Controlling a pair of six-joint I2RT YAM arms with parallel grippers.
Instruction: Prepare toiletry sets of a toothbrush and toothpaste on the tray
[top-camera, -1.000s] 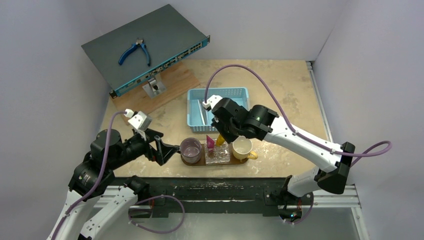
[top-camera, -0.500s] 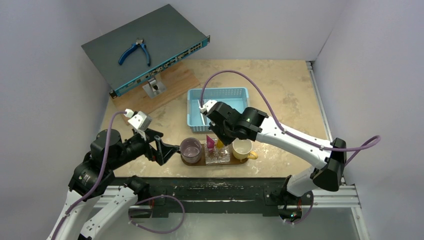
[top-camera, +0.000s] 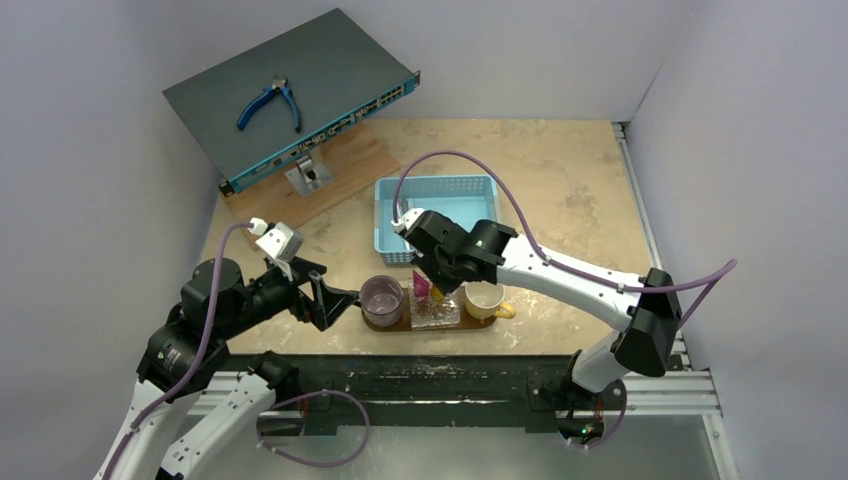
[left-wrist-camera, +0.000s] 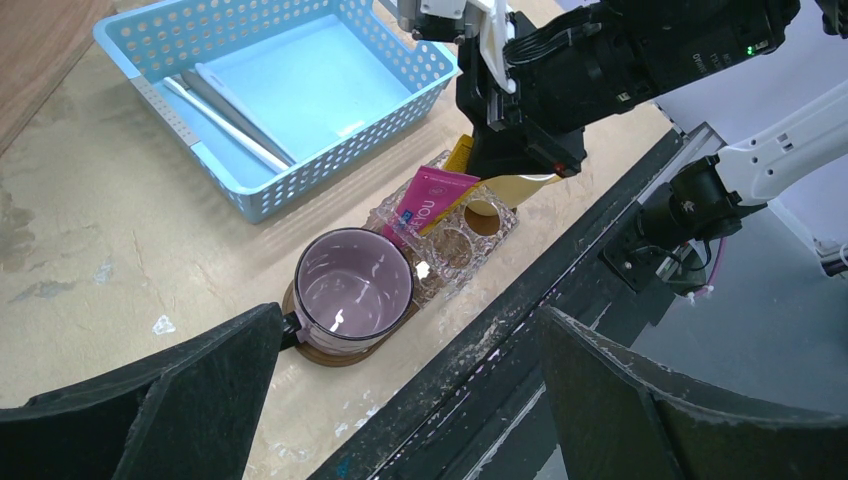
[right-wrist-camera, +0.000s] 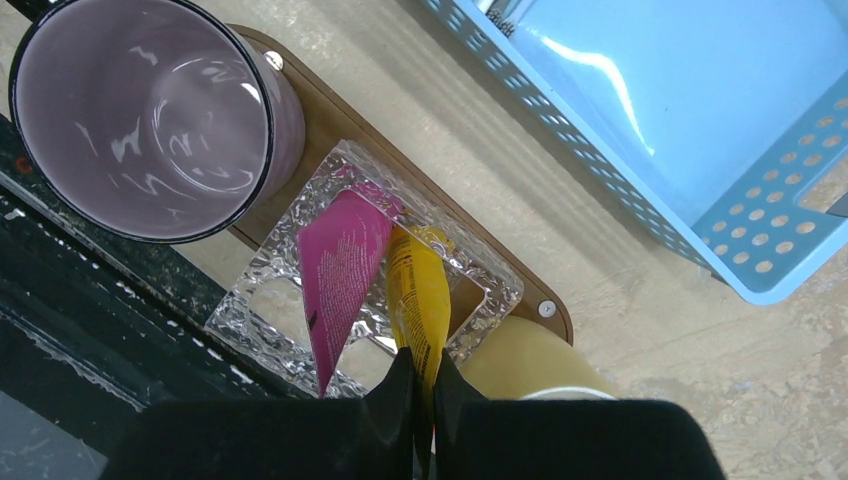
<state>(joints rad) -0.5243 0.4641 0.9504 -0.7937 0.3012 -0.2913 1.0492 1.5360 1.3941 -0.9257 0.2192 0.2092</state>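
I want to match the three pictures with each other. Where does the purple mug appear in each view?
Top external: the purple mug is just below the middle of the picture, slightly left.
Left wrist: the mug is low, left of centre.
Right wrist: the mug fills the top left corner.
Shared landmark: the pink toothpaste tube, beside the mug in all three views.

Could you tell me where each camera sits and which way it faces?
Top external: high behind the arm bases, looking down; both arms show, left gripper open, right gripper shut over the dark-brown oval wooden tray.
Left wrist: left of the tray, facing right and down at the glossy purple mug; own black fingers frame it.
Right wrist: above the tray, facing down; own fingers pinch the yellow-orange toothpaste tube.
Shared: both wrist views show mug, tube and blue mesh basket.
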